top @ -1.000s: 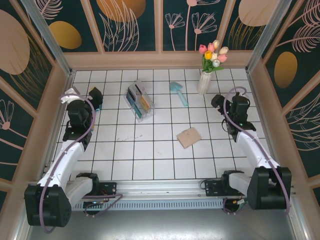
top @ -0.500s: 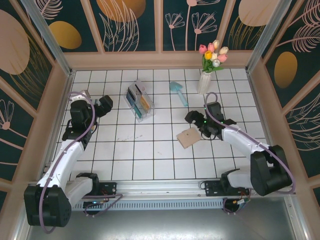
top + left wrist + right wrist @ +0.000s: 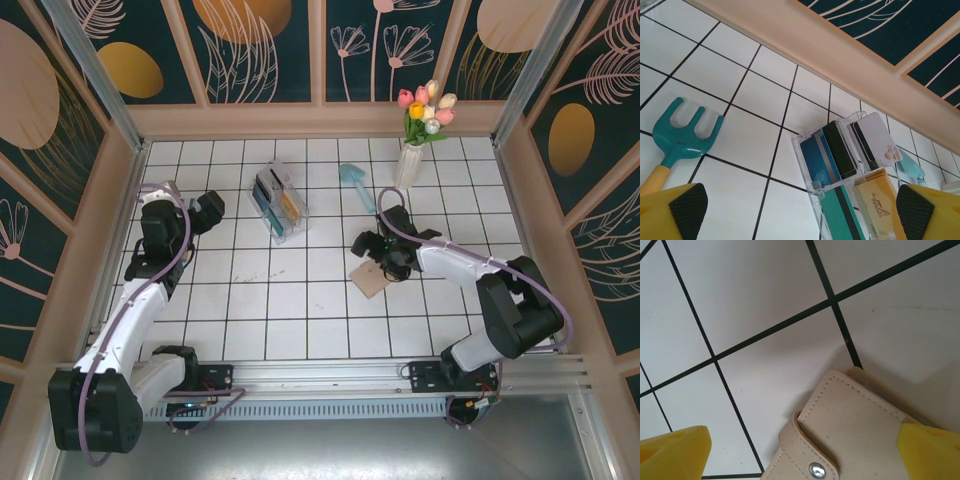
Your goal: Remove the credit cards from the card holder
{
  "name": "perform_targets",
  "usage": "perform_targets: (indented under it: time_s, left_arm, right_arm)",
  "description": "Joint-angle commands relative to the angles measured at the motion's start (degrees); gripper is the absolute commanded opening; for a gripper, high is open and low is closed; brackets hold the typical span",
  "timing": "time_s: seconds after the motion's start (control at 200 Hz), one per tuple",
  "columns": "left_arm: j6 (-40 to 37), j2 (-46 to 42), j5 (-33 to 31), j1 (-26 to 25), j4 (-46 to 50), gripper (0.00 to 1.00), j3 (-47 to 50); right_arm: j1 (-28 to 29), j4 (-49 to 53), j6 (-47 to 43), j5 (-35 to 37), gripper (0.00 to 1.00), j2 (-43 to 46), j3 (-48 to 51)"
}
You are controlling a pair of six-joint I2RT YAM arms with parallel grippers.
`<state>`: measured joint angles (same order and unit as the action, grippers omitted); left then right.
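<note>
The card holder is a flat tan wallet lying right of the floor's centre, folded shut. In the right wrist view the card holder has its strap fastened by a metal snap. The credit cards are hidden inside it. My right gripper hangs open just over the wallet's far edge. Its yellow fingers stand wide to either side of the wallet's corner, and the right gripper holds nothing. My left gripper is open at the far left, and in its own view the left gripper faces the rack.
A clear acrylic rack with several coloured plastic cards stands at the back centre-left. A teal hand fork with a yellow handle lies near the left gripper. A teal scoop and a vase of tulips stand at the back.
My right arm has swung in from the right wall to the left and come down over the wallet. The left gripper shifted slightly right early on, then held still.
</note>
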<state>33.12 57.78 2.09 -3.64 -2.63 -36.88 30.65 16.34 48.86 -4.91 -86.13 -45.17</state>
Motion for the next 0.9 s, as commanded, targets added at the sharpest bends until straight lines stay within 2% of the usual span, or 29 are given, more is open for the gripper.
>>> perform_targets:
  time_s: [0.0, 0.12, 0.235, 0.35, 0.46, 0.5, 0.565, 0.611, 0.761, 0.896]
  left_arm:
    - [-0.56, 0.79, -0.05, 0.21, 0.44, 0.99, -0.54]
    - [-0.07, 2.6, 4.51, 0.25, 0.83, 0.99, -1.33]
    - [0.31, 4.05, 6.44, 0.05, 2.07, 0.99, -2.16]
    - [0.26, 4.19, 5.88, -0.05, 3.63, 0.99, -2.56]
    - [0.44, 3.76, 4.7, -0.15, 5.19, 0.99, -2.9]
    - [0.67, 3.43, 3.89, -0.05, 5.63, 0.99, -2.86]
    - [1.13, 2.92, 2.01, -0.07, 6.51, 0.99, -2.62]
    - [1.44, 2.57, 0.86, -0.05, 7.23, 0.99, -2.58]
    - [1.68, 1.65, -0.86, -0.1, 8.76, 0.99, -2.58]
    - [1.81, 1.87, 1.03, -0.1, 9.39, 0.99, -2.69]
  right_arm:
    - [6.11, -0.94, 5.81, -3.57, 0.97, -4.93, 0.3]
    - [12.43, -7.11, 9.96, -6.98, 0.97, -11.07, -3.44]
    - [16.19, -7.44, 10.41, -7.38, 0.95, -18.26, -11.13]
    - [15.71, -5.1, 8.08, -4.67, 0.94, -20.0, -17.07]
    - [15.79, -0.87, 1.56, -3.3, 0.92, -20.66, -24.3]
    - [15.99, 0.75, -0.76, -4.63, 0.86, -21.94, -26.89]
    - [16.48, 2.92, -3.12, -7.11, 0.71, -24.52, -30.02]
    - [16.87, 3.74, -3.67, -7.97, 0.66, -25.68, -30.79]
    - [17.18, 2.59, -3.99, -7.57, 0.66, -26.22, -29.12]
    - [16.06, 3.54, -4.65, -6.98, 0.66, -27.59, -28.97]
